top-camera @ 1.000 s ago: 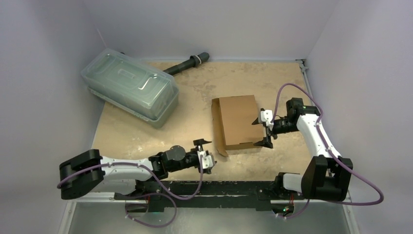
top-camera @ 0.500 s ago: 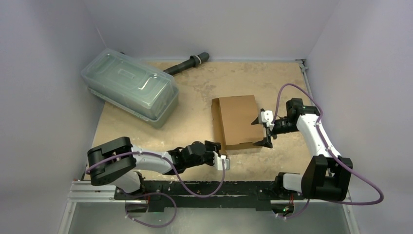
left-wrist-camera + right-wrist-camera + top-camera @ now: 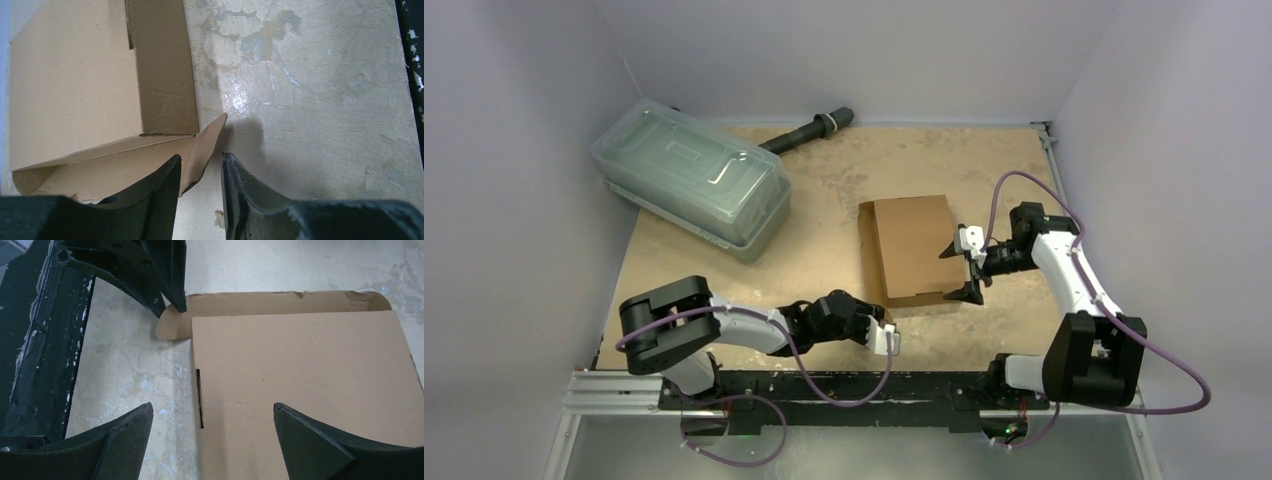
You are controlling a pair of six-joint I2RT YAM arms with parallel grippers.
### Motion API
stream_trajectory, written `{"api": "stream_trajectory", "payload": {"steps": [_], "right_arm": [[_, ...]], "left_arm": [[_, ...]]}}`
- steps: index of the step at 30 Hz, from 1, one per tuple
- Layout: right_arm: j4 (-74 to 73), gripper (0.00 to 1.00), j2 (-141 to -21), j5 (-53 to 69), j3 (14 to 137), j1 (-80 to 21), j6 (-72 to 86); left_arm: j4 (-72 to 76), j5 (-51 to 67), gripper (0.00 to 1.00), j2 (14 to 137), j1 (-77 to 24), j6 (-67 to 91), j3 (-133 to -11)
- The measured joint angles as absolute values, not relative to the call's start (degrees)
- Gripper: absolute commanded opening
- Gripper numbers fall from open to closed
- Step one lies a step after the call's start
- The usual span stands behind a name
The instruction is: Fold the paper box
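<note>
Straddling the loose corner tab (image 3: 206,150) of the paper box (image 3: 911,250), the left gripper (image 3: 201,159) sits low at the box's near-left corner. Jaws are narrowed to a slim gap with the tab inside it; can't tell from the wrist view whether they actually pinch it

Box lies flat near the middle of the table (image 3: 1004,160), lid panel down, long side running away from the arms. A side flap along its left edge stands slightly proud

Right gripper (image 3: 955,274) is at the box's right edge near the front corner, jaws spread wide and holding nothing. In its wrist view one finger is over bare table, the other over the lid, with a thin slot (image 3: 199,398) in the lid edge between them

Clear greenish plastic container (image 3: 692,180) sits at far left, well apart from the box. Black cylinder (image 3: 809,132) lies just behind it at the back edge
</note>
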State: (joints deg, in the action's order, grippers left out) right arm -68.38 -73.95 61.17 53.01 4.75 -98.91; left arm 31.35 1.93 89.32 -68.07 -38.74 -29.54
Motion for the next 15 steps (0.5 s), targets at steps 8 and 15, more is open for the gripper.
{"api": "stream_trajectory", "payload": {"steps": [8,15], "right_arm": [[-69.38,0.92,-74.65,61.19,53.01,4.75,-99.26],[-69.73,0.91,-74.65,61.19,53.01,4.75,-99.31]], "left_arm": [[31.55,2.5,0.19,92.12,-68.05,-38.76,-31.07],[32.34,2.55,0.0,93.23,-68.05,-38.61,-31.79]]}}
